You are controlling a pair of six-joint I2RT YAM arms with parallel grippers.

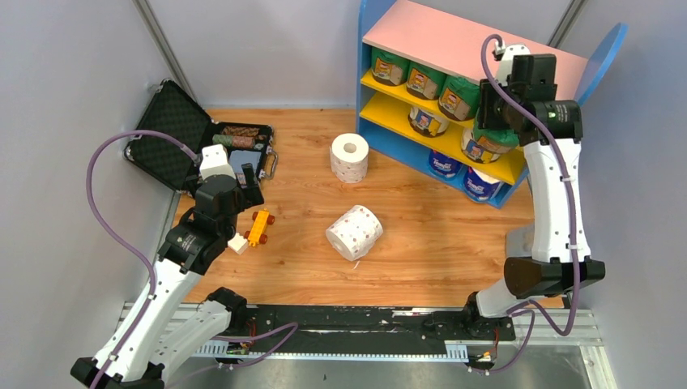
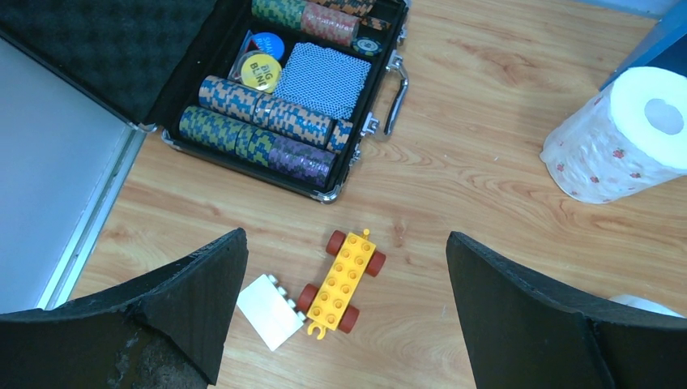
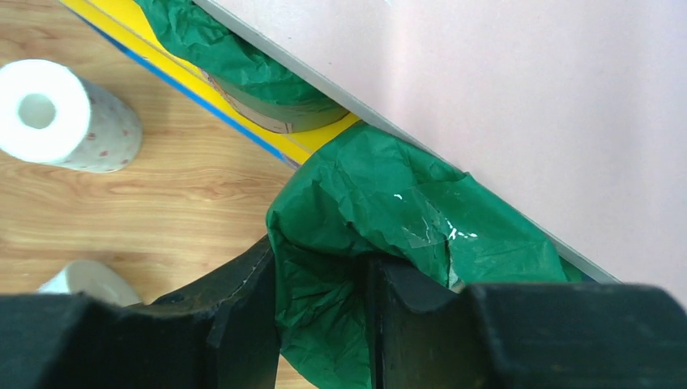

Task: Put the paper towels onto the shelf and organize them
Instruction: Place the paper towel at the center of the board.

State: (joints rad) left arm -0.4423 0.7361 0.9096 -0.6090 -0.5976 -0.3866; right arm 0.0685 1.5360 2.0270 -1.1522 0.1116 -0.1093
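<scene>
Right pincer [image 3: 320,312]: narrow, pinching the crinkled green-wrapped cylindrical paper towel roll [image 3: 381,211].
Roll position: between and ahead of its fingers, at yellow shelf board [image 3: 324,134], beneath pink top board [image 3: 526,97].
Left pincer [image 2: 347,251]: wide apart, yellow block toy car [image 2: 340,285] directly below.

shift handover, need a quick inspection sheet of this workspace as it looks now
surface: wooden tabletop
job's things: shelf holds wrapped rolls on both yellow boards and beneath; upright dotted roll and lying dotted roll on the tabletop
clutter: open black case, toy car, white brick
grippers: left gripper open near toy car; right gripper shut on green-wrapped roll at shelf
cables: purple cables loop along both arms
surroundings: grey walls
</scene>
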